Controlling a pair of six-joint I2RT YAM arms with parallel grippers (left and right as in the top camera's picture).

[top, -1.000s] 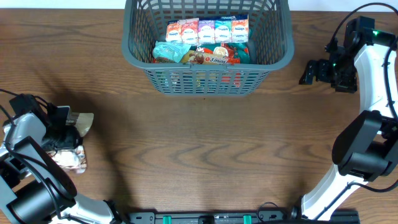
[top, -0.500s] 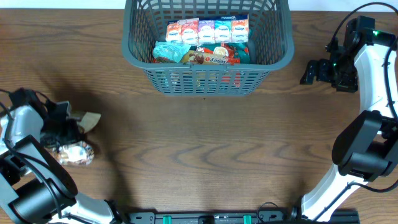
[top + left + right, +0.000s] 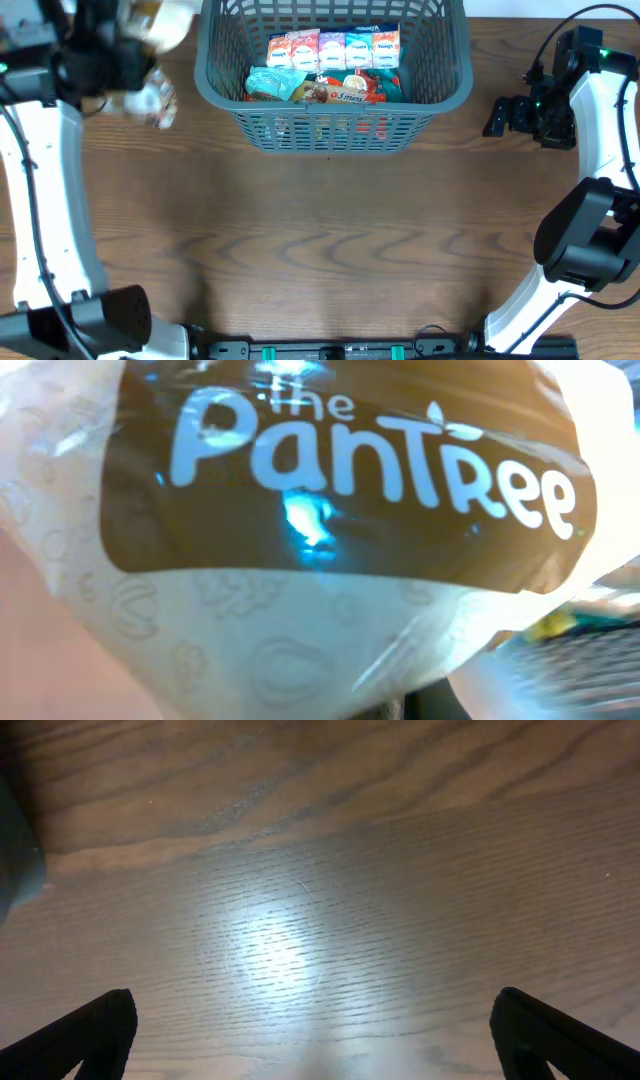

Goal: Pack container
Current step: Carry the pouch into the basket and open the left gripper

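Observation:
The dark grey slotted container (image 3: 330,128) stands at the back centre and holds a row of small cartons (image 3: 333,48) and several snack packets (image 3: 320,88). My left gripper (image 3: 125,65) is raised left of the container's left wall, blurred, and shut on a white and brown snack packet (image 3: 155,98). That packet, marked "the PanTree", fills the left wrist view (image 3: 330,510) and hides the fingers. My right gripper (image 3: 497,117) is open and empty over bare table to the right of the container; in the right wrist view (image 3: 315,1040) its fingertips are wide apart.
The wooden table (image 3: 330,250) spreads in front of the container. A dark edge of the container (image 3: 15,850) shows at the left of the right wrist view. The right arm's base stands at the lower right (image 3: 580,250).
My left arm has lifted the packet off the table at the left edge and swung it up and back, close to the container's left side. The right arm has not moved.

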